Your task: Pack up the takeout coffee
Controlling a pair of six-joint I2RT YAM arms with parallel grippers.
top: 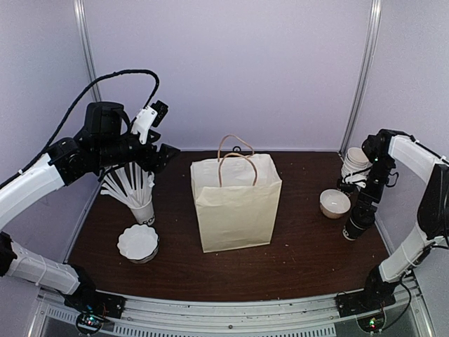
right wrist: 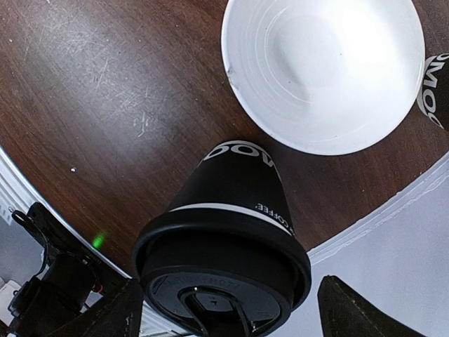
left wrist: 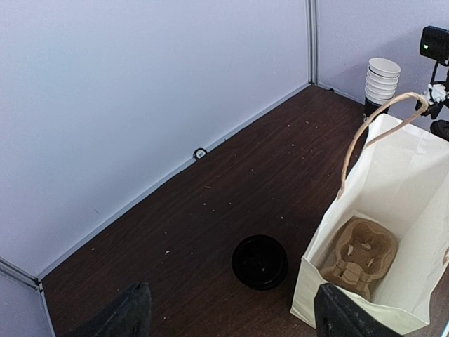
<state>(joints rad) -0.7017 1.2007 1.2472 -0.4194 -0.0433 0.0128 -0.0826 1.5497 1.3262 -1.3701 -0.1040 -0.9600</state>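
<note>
The takeout coffee [right wrist: 228,232], a dark paper cup with a black domed lid, stands on the table at the right edge, next to a white bowl. My right gripper [right wrist: 228,312] points down over it, open, one finger on each side of the lid and not closed on it. In the top view the right gripper [top: 354,226] covers only the top of the cup. The white paper bag [top: 236,203] stands open in the middle of the table, with a cardboard cup carrier [left wrist: 361,254] on its bottom. My left gripper [top: 165,154] is open and empty, raised high at the back left.
A white bowl [top: 334,203] and a stack of lidless cups [top: 356,165] stand by the right arm. A white cup of straws [top: 142,209] and a fluted white stack [top: 137,243] stand at the left. A loose black lid [left wrist: 259,262] lies behind the bag.
</note>
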